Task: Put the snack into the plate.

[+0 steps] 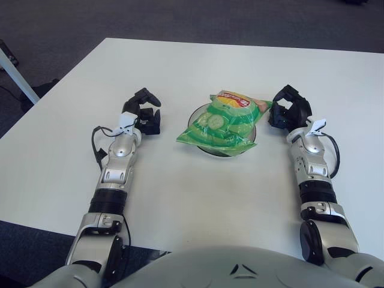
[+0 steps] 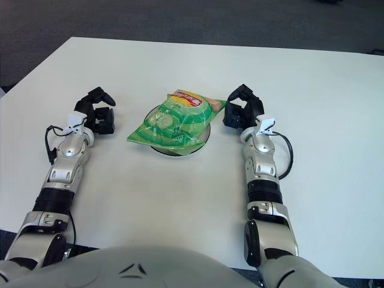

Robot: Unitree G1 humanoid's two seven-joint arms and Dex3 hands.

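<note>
Left eye view: snack bag (image 1: 225, 122) lies across the plate (image 1: 195, 116), light, crinkly, slippery; pinch its edge seams. Left hand (image 1: 144, 114) and right hand (image 1: 289, 109) flank it, fingers closed, the left empty, the right pinching the bag's corner.

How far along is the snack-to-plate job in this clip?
Placement looks done: the snack lies across the plate, overhanging its rim. The left hand is beside the plate, the right hand pinches the bag's corner. Left: letting go and withdrawing the arms, at most.
</note>
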